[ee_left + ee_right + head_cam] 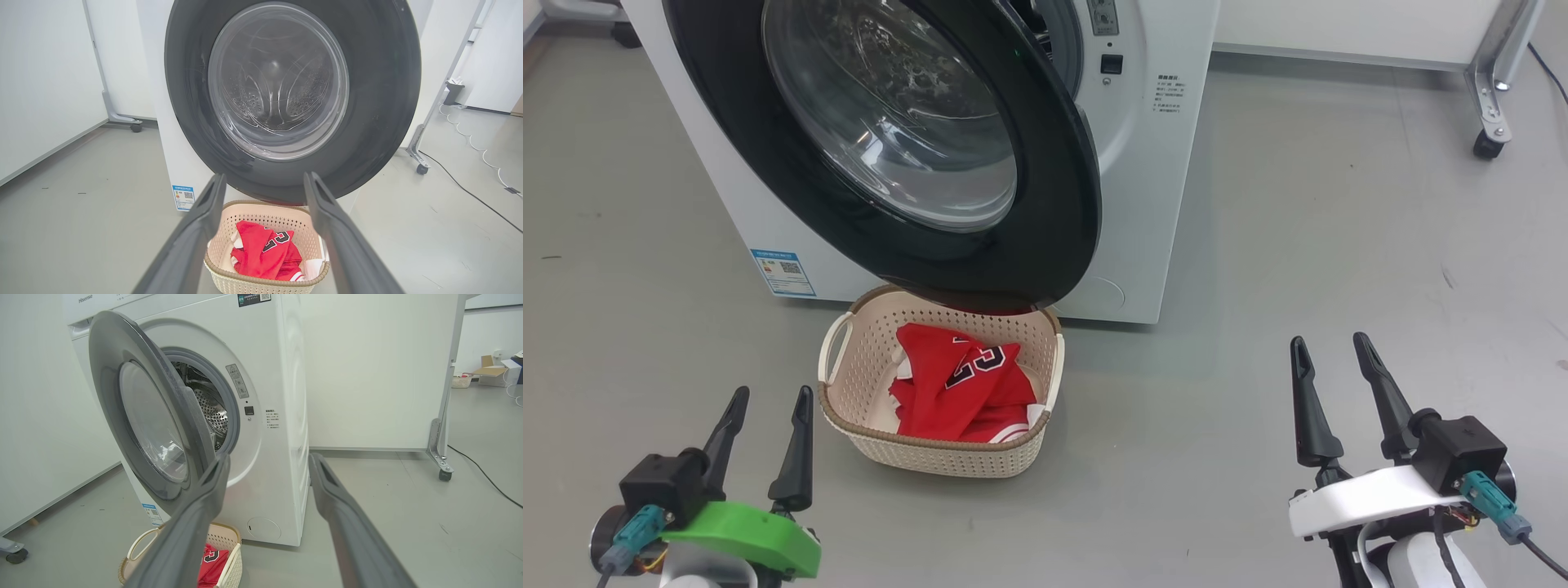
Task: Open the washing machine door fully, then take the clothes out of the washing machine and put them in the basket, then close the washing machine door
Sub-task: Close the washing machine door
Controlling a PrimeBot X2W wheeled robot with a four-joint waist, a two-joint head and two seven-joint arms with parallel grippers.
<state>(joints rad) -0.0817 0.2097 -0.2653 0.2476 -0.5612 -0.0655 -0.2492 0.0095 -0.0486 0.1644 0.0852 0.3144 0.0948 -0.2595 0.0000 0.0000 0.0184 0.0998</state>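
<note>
The left gripper [773, 394], fingers spread and empty, hovers in front of the washing machine [1143, 204], toward its left side. The basket [915, 442] sits on the floor just in front of the washing machine's foot, with the red clothes [956, 384] heaped inside it. Above it, the washing machine door [890, 114] hangs partly swung out from the washing machine, its black rim overhanging the basket's far edge. What shows of the drum behind it looks bare. The right gripper [1330, 340], fingers likewise parted and holding nothing, hovers in front of the washing machine, beyond its right corner. With the clothes in the basket, the job left appears to be closing the door. A flat push on the black rim near its free edge, carried through until the latch catches, should serve better than pressing the bulging glass.
</note>
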